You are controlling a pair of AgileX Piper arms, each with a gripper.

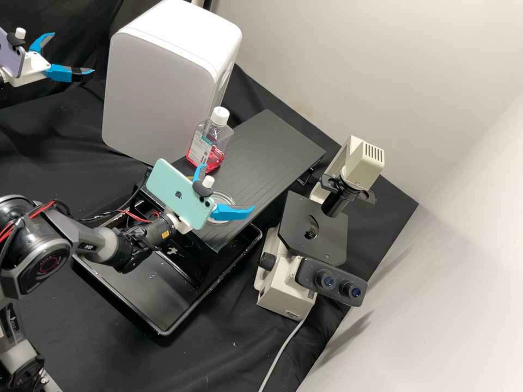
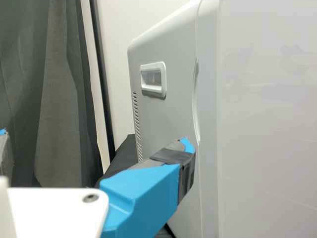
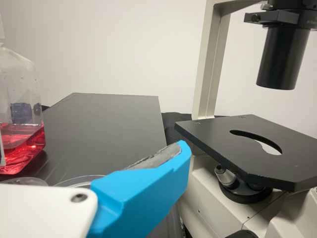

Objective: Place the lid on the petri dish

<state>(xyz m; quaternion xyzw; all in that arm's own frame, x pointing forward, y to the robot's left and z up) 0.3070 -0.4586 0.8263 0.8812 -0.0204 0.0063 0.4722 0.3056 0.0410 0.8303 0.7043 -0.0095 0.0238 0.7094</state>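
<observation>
A clear round petri dish (image 1: 224,199) lies on the near end of the black slatted platform (image 1: 272,147); I cannot tell its lid apart from the dish. My right gripper (image 1: 227,188) is open, one blue finger on either side of the dish. In the right wrist view, one blue finger (image 3: 143,191) lies over the dish's clear rim (image 3: 79,180). My left gripper (image 1: 73,53) is open and empty, high at the far left, well away from the dish. Its finger (image 2: 148,191) is beside the white box (image 2: 247,124).
A flask of red liquid (image 1: 208,140) stands on the platform just behind the dish, against the large white box (image 1: 163,76). A microscope (image 1: 321,228) stands to the right, its black stage (image 3: 247,144) close to my right gripper. A black tray (image 1: 163,294) lies below.
</observation>
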